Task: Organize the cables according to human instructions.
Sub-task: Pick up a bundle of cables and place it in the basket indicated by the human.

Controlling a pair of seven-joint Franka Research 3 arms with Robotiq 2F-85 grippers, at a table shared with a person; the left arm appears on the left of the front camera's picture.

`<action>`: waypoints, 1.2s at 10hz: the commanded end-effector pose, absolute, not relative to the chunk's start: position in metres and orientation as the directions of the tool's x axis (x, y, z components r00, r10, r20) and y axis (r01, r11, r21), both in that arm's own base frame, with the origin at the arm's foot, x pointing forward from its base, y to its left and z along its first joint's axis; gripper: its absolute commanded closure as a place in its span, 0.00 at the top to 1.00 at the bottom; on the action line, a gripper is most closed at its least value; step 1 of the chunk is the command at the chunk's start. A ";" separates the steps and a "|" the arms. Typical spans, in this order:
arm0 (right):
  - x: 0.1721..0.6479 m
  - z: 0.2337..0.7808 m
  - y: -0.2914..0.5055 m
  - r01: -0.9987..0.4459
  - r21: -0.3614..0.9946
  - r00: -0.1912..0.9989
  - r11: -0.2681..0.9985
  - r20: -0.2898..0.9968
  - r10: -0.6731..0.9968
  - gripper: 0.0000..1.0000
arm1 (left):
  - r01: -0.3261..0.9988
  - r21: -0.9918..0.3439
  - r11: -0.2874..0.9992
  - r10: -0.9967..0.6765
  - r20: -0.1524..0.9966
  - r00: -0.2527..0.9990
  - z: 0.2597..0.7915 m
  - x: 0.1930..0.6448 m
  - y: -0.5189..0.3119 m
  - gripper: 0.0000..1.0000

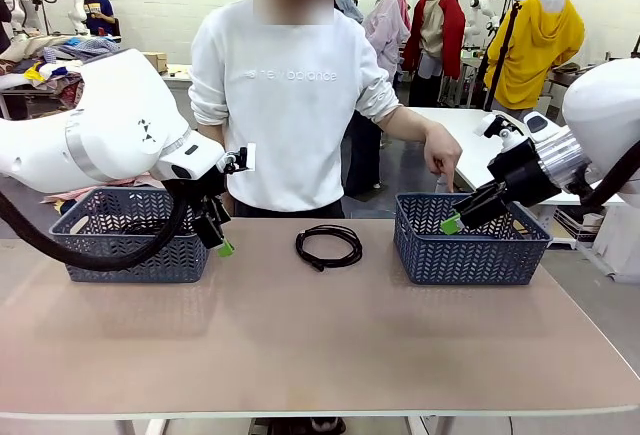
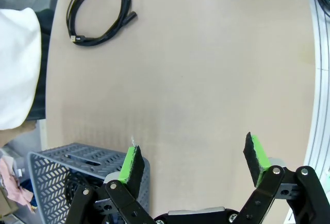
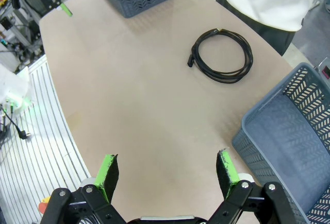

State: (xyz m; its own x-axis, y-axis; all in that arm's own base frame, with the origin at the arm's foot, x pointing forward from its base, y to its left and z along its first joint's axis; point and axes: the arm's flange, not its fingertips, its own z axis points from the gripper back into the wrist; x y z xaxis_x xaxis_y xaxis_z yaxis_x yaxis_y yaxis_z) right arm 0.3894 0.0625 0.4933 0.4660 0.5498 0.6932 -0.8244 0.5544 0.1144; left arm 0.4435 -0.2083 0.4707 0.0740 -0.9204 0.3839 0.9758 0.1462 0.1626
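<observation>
One coiled cable (image 1: 329, 246) lies flat on the table (image 1: 320, 335), between the left basket (image 1: 130, 235) and the right basket (image 1: 470, 240) and near the far edge, just in front of the person. We see more black cord inside the left basket, through its wall in our left wrist view, though how many coils we cannot tell. The right basket looks empty in our right wrist view.

Our left gripper (image 1: 222, 238) hangs at the near right corner of the left basket, jaws apart and holding nothing. Our right gripper (image 1: 452, 221) hovers at the left rim of the right basket, jaws likewise spread and empty. Each arm waits by its own basket, which we judge leaves the middle free for the cable and for the person's reach.

The person's hand (image 1: 441, 162) hangs down over the far side of the right basket, fingers lowered toward it; we read this as pointing out where the cable should go, though that is only our guess. If so, our right arm sits nearer that basket and has a clear path to the coil.
</observation>
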 end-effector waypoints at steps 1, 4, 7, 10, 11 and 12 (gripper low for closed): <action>0.393 0.493 0.062 -0.838 0.112 0.441 0.535 0.715 0.542 1.00 | 0.975 0.168 0.143 -0.923 0.378 0.071 0.471 0.444 -0.207 1.00; 0.393 0.493 0.062 -0.838 0.112 0.441 0.535 0.715 0.542 1.00 | 0.975 0.168 0.143 -0.923 0.378 0.071 0.471 0.444 -0.207 1.00; 0.389 0.493 0.062 -0.824 0.114 0.466 0.554 0.693 0.550 1.00 | 0.975 0.168 0.143 -0.923 0.378 0.071 0.471 0.444 -0.207 1.00; 0.418 0.494 0.113 -0.787 0.057 0.508 0.614 0.624 0.593 1.00 | 0.975 0.168 0.143 -0.923 0.378 0.071 0.471 0.444 -0.207 1.00; 0.431 0.490 0.132 -0.783 0.041 0.518 0.621 0.597 0.613 1.00 | 0.975 0.168 0.143 -0.923 0.378 0.071 0.471 0.444 -0.207 1.00; 0.445 0.487 0.153 -0.779 0.012 0.520 0.628 0.573 0.634 1.00 | 0.975 0.168 0.143 -0.923 0.378 0.071 0.471 0.444 -0.207 1.00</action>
State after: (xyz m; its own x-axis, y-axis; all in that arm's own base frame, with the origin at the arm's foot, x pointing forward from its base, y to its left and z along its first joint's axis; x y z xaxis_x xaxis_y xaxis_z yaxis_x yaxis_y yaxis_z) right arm 0.4242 0.1386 0.4827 0.4890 0.6160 0.6176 -0.8046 0.5920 0.0466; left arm 0.4437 -0.2087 0.4712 0.0731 -0.9203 0.3843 0.9757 0.1457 0.1634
